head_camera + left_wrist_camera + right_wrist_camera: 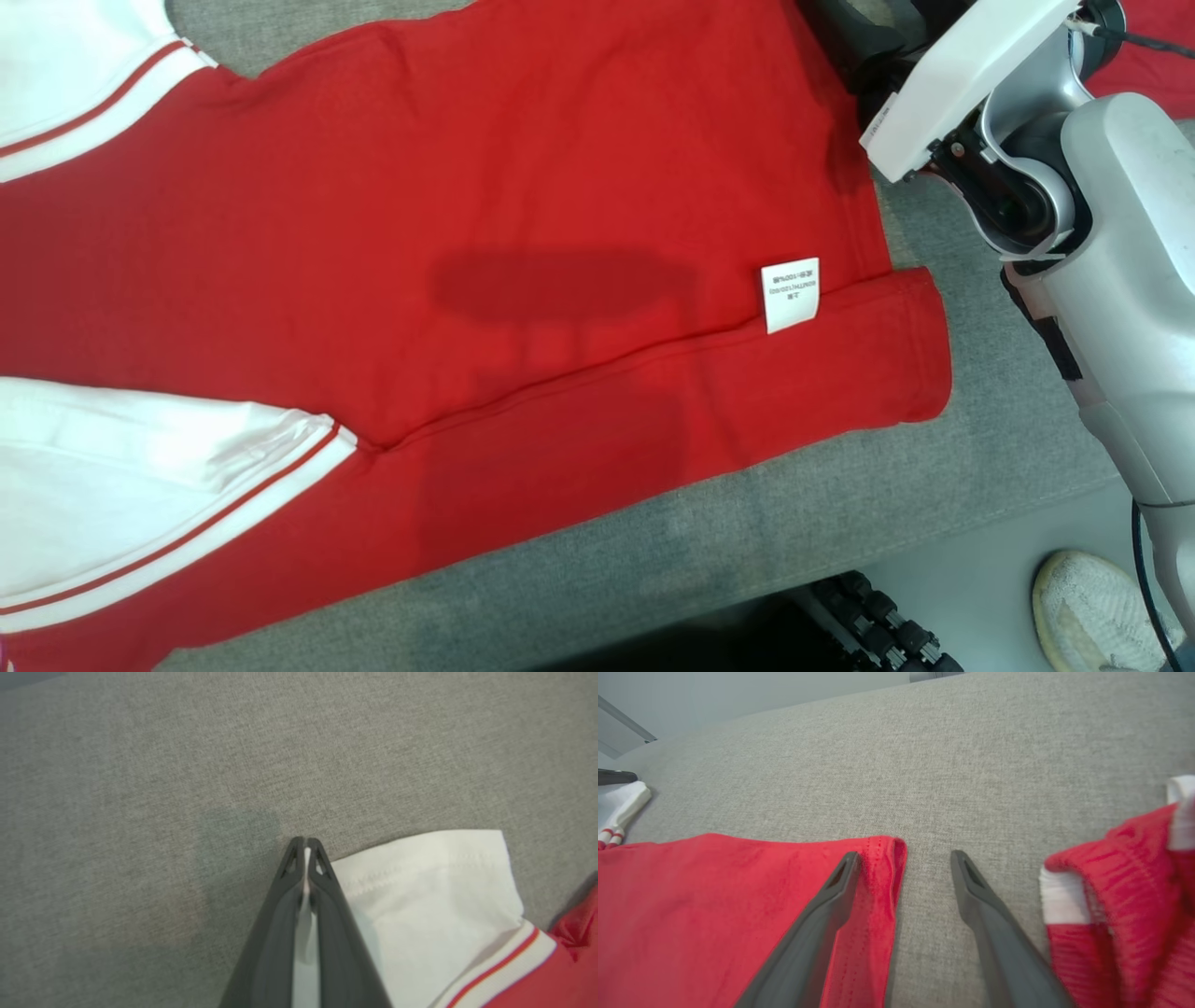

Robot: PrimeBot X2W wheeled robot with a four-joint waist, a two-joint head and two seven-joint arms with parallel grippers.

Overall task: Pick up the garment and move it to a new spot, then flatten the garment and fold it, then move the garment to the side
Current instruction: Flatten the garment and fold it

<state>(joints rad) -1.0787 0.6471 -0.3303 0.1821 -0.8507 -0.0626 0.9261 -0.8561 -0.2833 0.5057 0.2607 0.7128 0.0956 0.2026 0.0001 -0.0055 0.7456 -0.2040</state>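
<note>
The garment is a red shirt with white, red-striped sleeves, spread flat on the grey cloth surface. A white label lies near its hem. In the left wrist view my left gripper is shut on the white sleeve, with a strip of white cloth pinched between its fingers at the cuff's corner. My right gripper is open and low over the hem corner. Its left finger is over the red hem and its right finger is over bare grey cloth. My right arm reaches in from the lower right.
A second bunched red piece with a white band lies just right of my right gripper, also seen as red cloth behind the arm. The surface's front edge runs lower right, with pale floor, a person's white shoe and dark robot parts beyond.
</note>
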